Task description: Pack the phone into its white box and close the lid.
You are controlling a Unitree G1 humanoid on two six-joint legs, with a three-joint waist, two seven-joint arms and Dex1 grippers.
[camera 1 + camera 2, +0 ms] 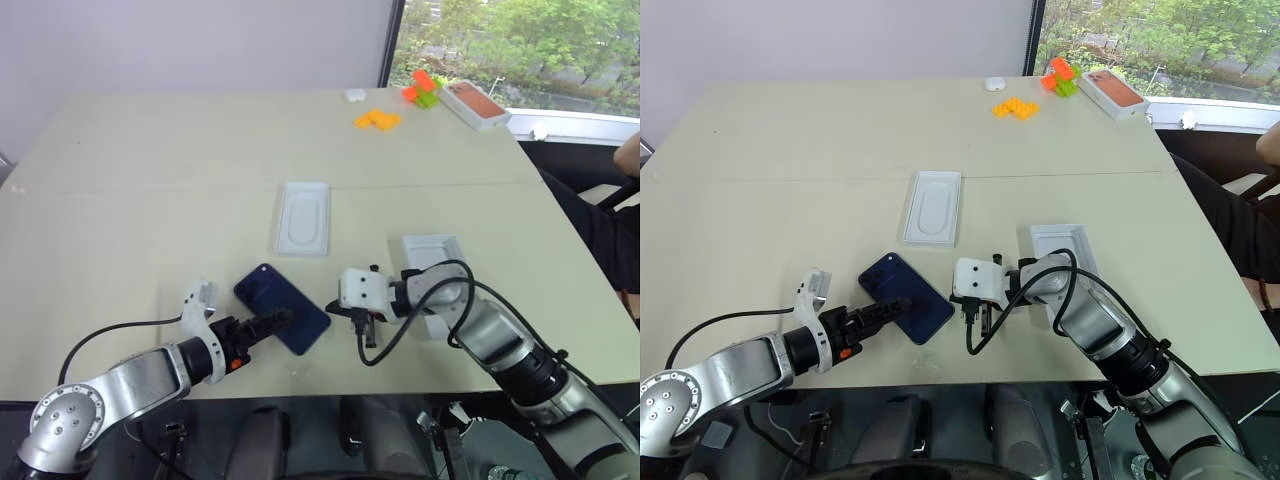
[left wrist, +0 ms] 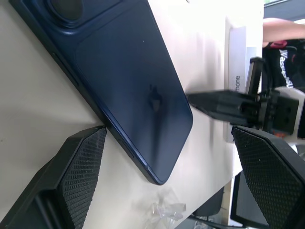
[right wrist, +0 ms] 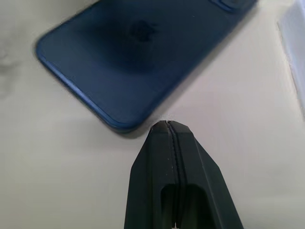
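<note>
Right now I see the phone (image 1: 282, 308) flat on the counter (image 1: 150, 200), lower centre — left end effector (image 1: 283, 318) spread wide around its near edge, right end effector (image 1: 367, 335) clenched empty beside it.

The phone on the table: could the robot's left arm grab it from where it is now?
Probably yes. The left gripper is open with its fingers either side of the near edge of the phone, which lies flat with nothing between. The shut right gripper sits just off the opposite edge, apart.
</note>
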